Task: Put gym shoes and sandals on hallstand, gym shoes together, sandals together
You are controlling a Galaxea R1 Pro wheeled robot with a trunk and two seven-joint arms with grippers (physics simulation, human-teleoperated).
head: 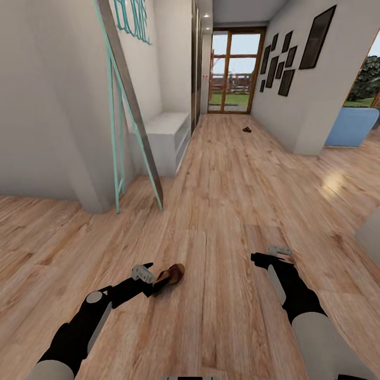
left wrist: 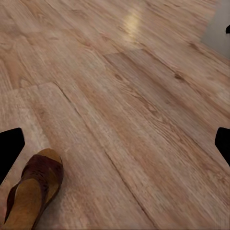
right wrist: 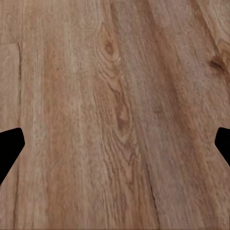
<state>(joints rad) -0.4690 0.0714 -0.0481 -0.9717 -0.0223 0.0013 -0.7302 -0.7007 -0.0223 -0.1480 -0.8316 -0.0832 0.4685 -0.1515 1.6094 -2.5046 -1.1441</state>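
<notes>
One brown sandal (head: 172,275) with a tan footbed lies on the wood-plank corridor floor (head: 221,211), right at the tip of my left gripper (head: 156,285). In the left wrist view the sandal (left wrist: 34,191) rests on the floor beside one finger (left wrist: 9,148), not between the two. The left gripper (left wrist: 115,143) is open wide. My right gripper (head: 256,257) hovers open over bare planks (right wrist: 115,115). A small dark thing (head: 246,129) lies far down the corridor, too small to identify. The gym shoes are out of view.
A pale low bench with shelf openings (head: 170,136) stands in an alcove on the left; whether it is the hallstand I cannot tell. A teal-framed panel (head: 129,105) leans on the left wall. A glass door (head: 235,71) ends the corridor, and a blue sofa (head: 352,125) sits at right.
</notes>
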